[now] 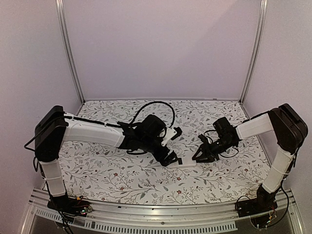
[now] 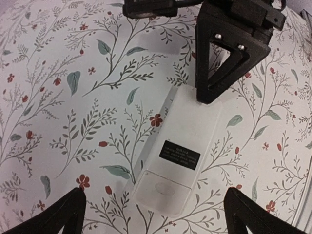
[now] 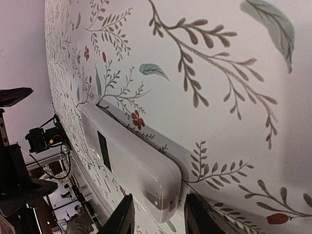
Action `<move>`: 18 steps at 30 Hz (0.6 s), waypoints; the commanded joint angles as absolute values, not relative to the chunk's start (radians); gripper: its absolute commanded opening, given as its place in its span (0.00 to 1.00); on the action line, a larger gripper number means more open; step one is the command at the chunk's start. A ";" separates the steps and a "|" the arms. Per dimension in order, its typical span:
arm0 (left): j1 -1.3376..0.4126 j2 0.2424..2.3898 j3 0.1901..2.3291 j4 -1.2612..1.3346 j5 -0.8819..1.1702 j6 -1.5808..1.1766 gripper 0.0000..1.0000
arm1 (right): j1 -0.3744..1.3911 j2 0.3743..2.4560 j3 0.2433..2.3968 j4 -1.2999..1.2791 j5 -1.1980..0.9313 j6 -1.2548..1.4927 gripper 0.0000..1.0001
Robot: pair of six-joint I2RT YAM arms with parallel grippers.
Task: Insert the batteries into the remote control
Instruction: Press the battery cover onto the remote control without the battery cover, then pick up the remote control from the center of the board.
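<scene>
The remote control (image 1: 186, 161) lies face down on the floral table, its white back up with a black label and the battery cover shut; it also shows in the left wrist view (image 2: 185, 146) and the right wrist view (image 3: 131, 161). My left gripper (image 2: 153, 202) is open, its fingers wide apart above the remote's cover end; in the top view it (image 1: 170, 158) hovers at the remote's left end. My right gripper (image 3: 158, 209) is open, its fingers either side of the remote's other end (image 1: 202, 155); one finger (image 2: 224, 63) touches that end. The batteries are out of view.
A floral cloth (image 1: 122, 170) covers the table. White walls with metal posts (image 1: 70, 53) close in the back and sides. The left arm's black cable (image 1: 156, 105) loops above its wrist.
</scene>
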State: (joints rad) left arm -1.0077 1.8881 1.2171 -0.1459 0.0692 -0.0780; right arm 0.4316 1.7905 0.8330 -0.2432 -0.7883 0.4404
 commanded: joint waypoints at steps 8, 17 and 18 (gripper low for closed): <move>-1.012 2.205 1.653 -0.601 0.182 0.276 0.91 | 0.325 1.661 0.823 -0.248 -0.750 0.447 0.54; -1.028 2.360 1.850 -0.742 0.228 0.315 0.78 | 0.254 1.466 0.777 -0.243 -0.626 0.424 0.56; -1.031 2.368 1.861 -0.749 0.227 0.321 0.75 | 0.253 1.442 0.772 -0.242 -0.609 0.422 0.56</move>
State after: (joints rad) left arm -1.0164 2.3203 1.7988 -0.6464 0.1940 0.2787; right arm 0.2604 1.5352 0.7971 -0.2420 -0.6945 0.4442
